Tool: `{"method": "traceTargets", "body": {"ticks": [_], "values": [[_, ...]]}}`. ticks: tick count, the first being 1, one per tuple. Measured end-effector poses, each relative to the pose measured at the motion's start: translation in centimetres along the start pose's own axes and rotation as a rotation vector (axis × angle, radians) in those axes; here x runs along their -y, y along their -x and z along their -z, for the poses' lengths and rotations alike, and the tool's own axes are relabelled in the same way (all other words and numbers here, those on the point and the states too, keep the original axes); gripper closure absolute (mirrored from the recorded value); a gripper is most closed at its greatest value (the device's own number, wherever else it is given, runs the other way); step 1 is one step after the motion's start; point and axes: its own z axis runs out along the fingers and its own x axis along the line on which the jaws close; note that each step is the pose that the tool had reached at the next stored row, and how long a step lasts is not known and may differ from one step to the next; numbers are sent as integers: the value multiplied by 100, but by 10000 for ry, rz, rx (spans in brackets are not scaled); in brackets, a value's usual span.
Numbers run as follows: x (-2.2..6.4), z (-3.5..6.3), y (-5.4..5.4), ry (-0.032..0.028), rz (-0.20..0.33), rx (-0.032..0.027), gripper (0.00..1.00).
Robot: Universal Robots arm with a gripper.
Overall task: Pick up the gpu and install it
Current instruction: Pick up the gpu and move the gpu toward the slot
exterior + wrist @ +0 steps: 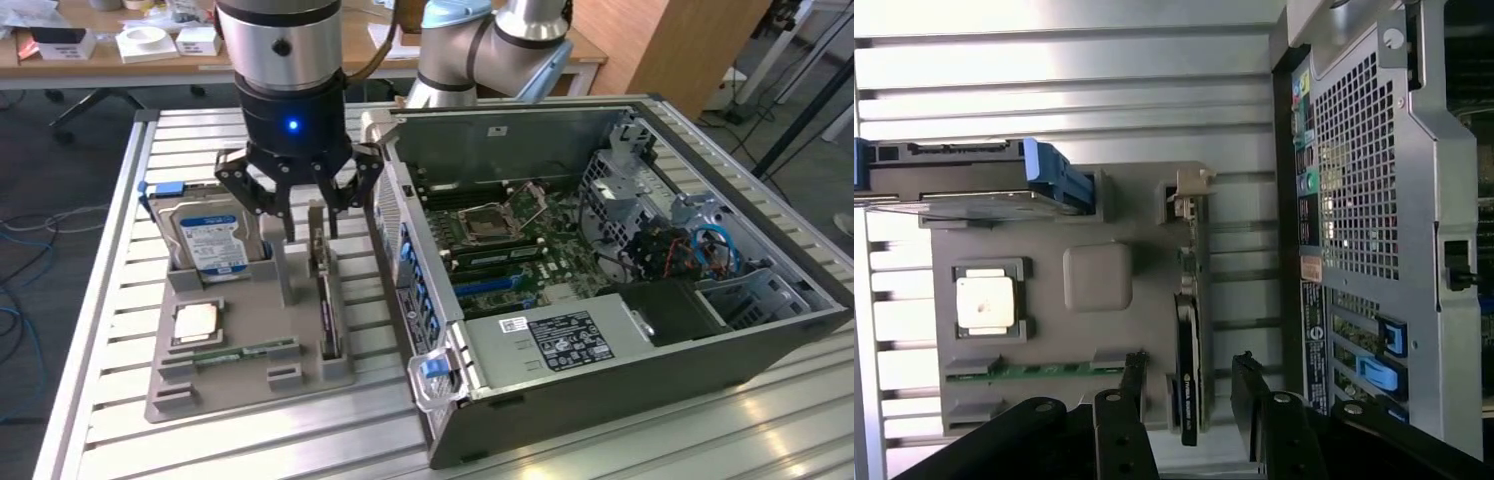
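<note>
Items, from the exterior view's left to its right.

1. Table (114, 230): slatted metal top that carries everything listed.
2. Tray (227, 385): grey moulded holder lying flat on the table, just beside the case.
3. Hard drive (207, 240): silver with a blue label and blue side rails. It stands upright in the tray's slot on the exterior view's left, at the far end. The wrist view shows it edge-on (954, 190).
4. CPU (196, 320): square chip with a pale lid, lying flat in its recess nearer the camera than the hard drive; also in the wrist view (985, 303).
5. Memory stick (247, 352): small and green, lying in a narrow slot just beside the CPU.
6. Arm (280, 50): silver and black, coming down from above the tray, with a blue light lit.
7. Gripper (304, 215): released, jaws part open, hanging over the far end of the tray. In the wrist view (1189, 360) one finger sits on each side of the gpu, with a gap showing on both sides. It holds nothing.
8. Gpu (324, 295): thin dark card standing on its long edge in the tray's slot nearest the case, metal bracket at the far end. It sits in the tray, outside the case; wrist view (1187, 320).
9. Case (601, 420): open computer tower lying on its side. Its perforated rear panel shows in the wrist view (1364, 170).
10. Motherboard (527, 250): green, inside the case, with a socket (491, 225) near its middle.
11. Power supply (561, 340): grey box with a black label, at the near end of the case.
12. Cables (707, 245): blue loops at the case's side on the exterior view's right.
</note>
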Motion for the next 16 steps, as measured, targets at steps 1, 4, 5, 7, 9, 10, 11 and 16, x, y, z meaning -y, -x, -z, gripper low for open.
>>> {"method": "traceTargets", "body": {"ticks": [1,4,5,7,9,10,11,16], "values": [[1,-18,0,0,1,0,53],[4,-73,-2,0,-1,0,53],[5,-90,-3,0,-1,-1,53],[8,-127,-3,0,0,0,53],[11,-161,-4,-1,0,-1,53],[13,-181,-4,0,0,0,53],[14,-199,-4,0,0,0,53],[18,-274,-6,0,0,-1,53]]}}
